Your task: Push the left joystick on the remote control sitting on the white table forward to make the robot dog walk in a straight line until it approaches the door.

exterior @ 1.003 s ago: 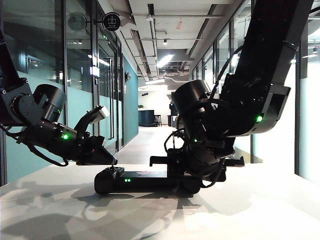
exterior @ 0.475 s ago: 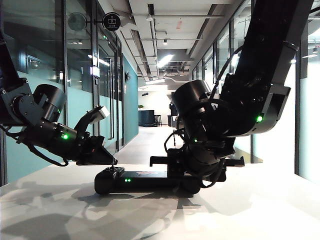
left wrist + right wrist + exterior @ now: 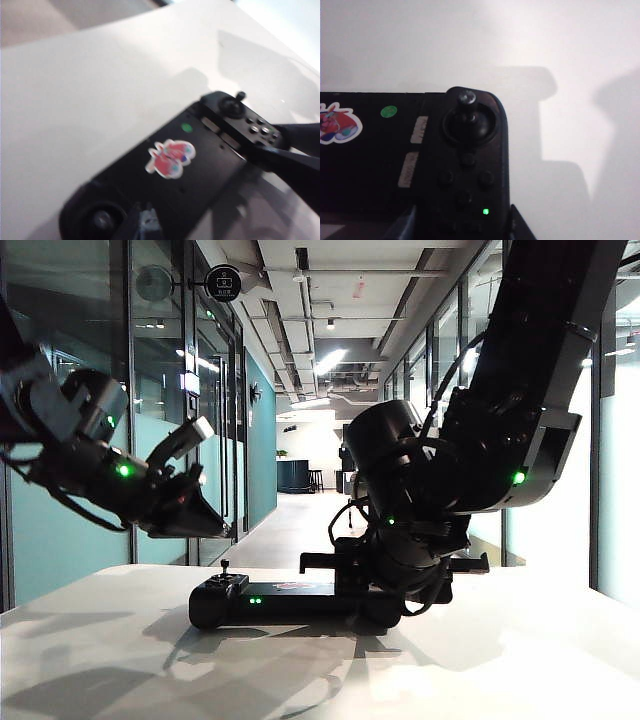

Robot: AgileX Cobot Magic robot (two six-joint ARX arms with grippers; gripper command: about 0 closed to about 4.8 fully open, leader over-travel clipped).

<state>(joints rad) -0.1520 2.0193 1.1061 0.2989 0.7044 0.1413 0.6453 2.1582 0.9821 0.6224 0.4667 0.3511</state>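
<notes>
The left gripper (image 3: 205,523) hovers above the left joystick (image 3: 224,566), fingers pinched closed. The right gripper (image 3: 375,605) clamps the remote control (image 3: 290,600). A crooked push could veer the dog.

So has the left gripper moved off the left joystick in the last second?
Yes. The left gripper has lifted up and away: its tip sat just above the remote control before; now it hangs clearly higher, with the left joystick standing free below it.

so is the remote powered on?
On: green lights glow on the remote control. Left gripper hovers above its left end; right gripper grips its right handle.
</notes>
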